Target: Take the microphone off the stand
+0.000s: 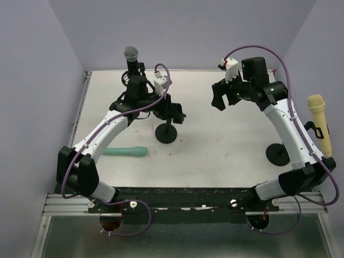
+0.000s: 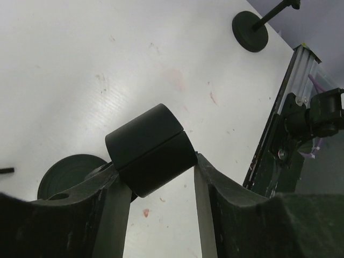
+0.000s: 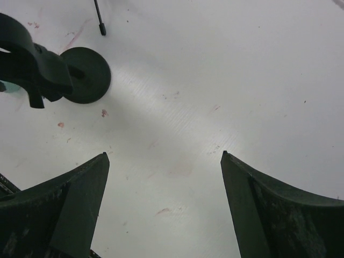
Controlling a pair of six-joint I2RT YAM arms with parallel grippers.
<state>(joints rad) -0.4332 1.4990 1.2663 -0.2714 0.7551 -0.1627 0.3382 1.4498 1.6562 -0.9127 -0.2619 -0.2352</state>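
Observation:
A black microphone with a grey mesh head [image 1: 130, 55] stands upright in its stand at the back left. A yellow microphone [image 1: 318, 121] sits in a stand at the far right. A teal microphone [image 1: 126, 152] lies flat on the table at the left. My left gripper [image 1: 174, 112] is closed around the empty black clip [image 2: 150, 148] of the middle stand, whose round base [image 1: 166, 134] also shows in the left wrist view [image 2: 69, 176]. Both fingers touch the clip. My right gripper [image 1: 219, 99] hangs open and empty above the table, and it also shows in the right wrist view [image 3: 164, 155].
The yellow microphone's stand base [image 1: 279, 154] sits at the front right, also seen in the left wrist view [image 2: 250, 24]. The middle stand's clip [image 3: 29, 62] and base [image 3: 86, 75] lie left of the right gripper. Purple walls close in the table.

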